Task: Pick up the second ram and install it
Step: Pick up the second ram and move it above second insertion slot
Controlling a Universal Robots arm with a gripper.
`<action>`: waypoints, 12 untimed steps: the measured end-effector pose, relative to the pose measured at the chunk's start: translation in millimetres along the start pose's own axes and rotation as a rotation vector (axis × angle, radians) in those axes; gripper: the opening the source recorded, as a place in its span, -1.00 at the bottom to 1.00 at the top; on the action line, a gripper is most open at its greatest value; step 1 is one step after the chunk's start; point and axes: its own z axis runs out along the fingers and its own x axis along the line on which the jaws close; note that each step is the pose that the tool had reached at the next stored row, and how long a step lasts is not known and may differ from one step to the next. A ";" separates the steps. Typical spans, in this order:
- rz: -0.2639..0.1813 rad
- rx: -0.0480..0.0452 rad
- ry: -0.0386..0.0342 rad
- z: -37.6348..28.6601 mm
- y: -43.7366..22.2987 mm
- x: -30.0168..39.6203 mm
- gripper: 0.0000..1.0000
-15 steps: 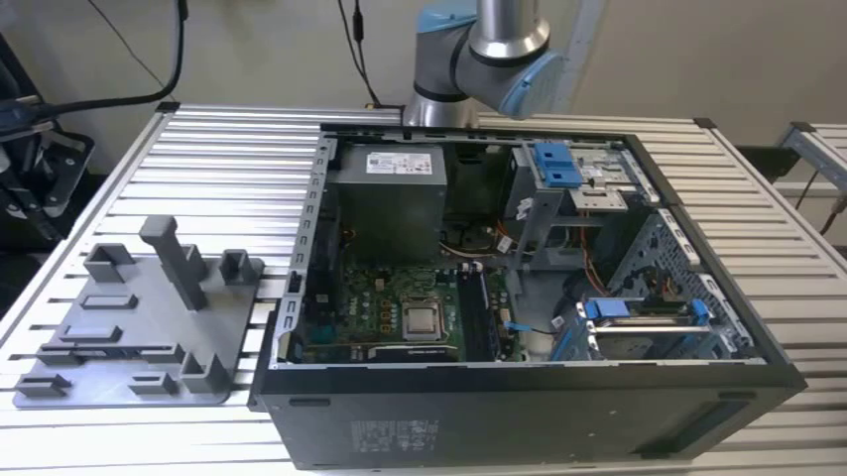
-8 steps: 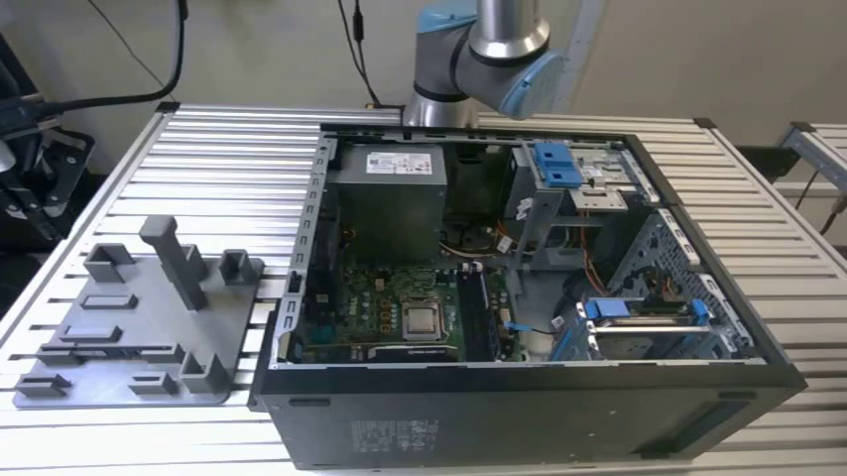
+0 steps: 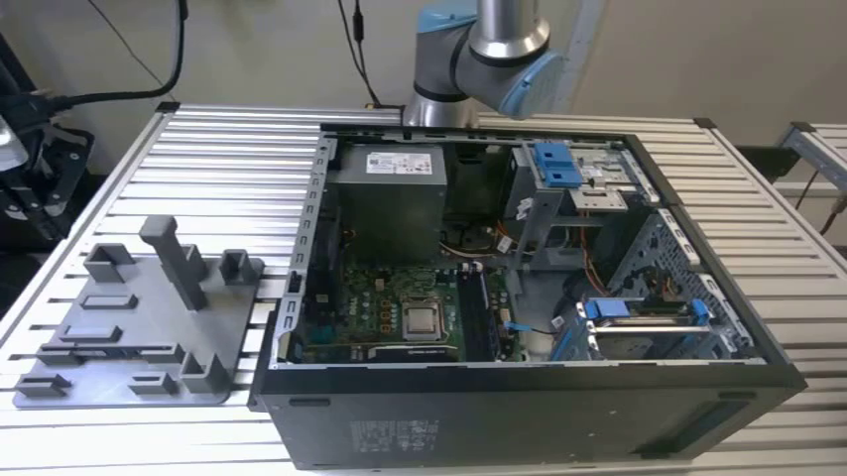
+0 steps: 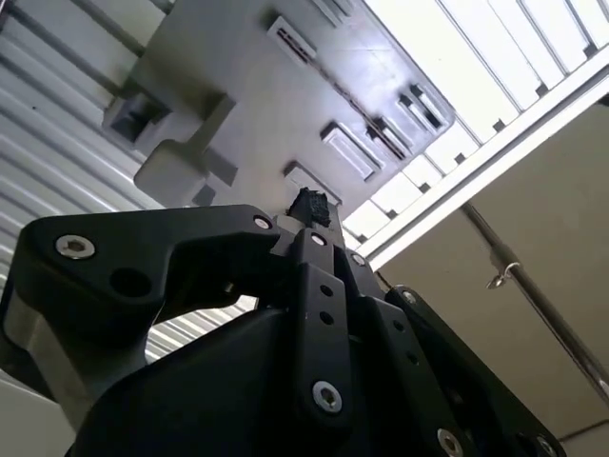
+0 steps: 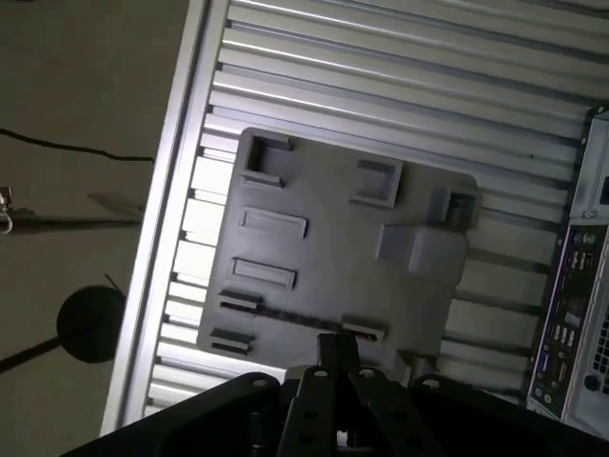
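- While the tool hangs over the grey plastic tray, its black fingers are drawn together at the tip, and nothing can be seen gripped between them.
- In the first wrist view the tool sits above one edge of the tray, just beside the end of the tray's long narrow slot.
- A dark, thin strip lies along that slot, and this looks like the second ram. It is too thin to make out its chips.
- From the exterior view the same strip shows as a dark line with a bluish tint, lying low in the tray near its front edge.
- A tall post and several shorter blocks stand upright on the tray.
- The tray rests flat on the slatted aluminium surface, at the exterior view's left of the open PC case and just beside it.
- Inside the case the motherboard lies flat, with the processor socket near its middle.
- Memory slots run along the side of the socket toward the exterior view's right. I cannot tell whether a stick is seated there.
- The power supply fills the far corner of the case.
- The arm rises behind the far wall of the case.
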 end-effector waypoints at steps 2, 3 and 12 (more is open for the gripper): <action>-0.023 0.0000 0.0009 0.0 0.0 0.0 -0.79; -0.027 -0.0001 0.0011 0.0 0.0 0.1 -0.79; -0.100 -0.0005 0.0035 0.0 0.0 0.1 -0.79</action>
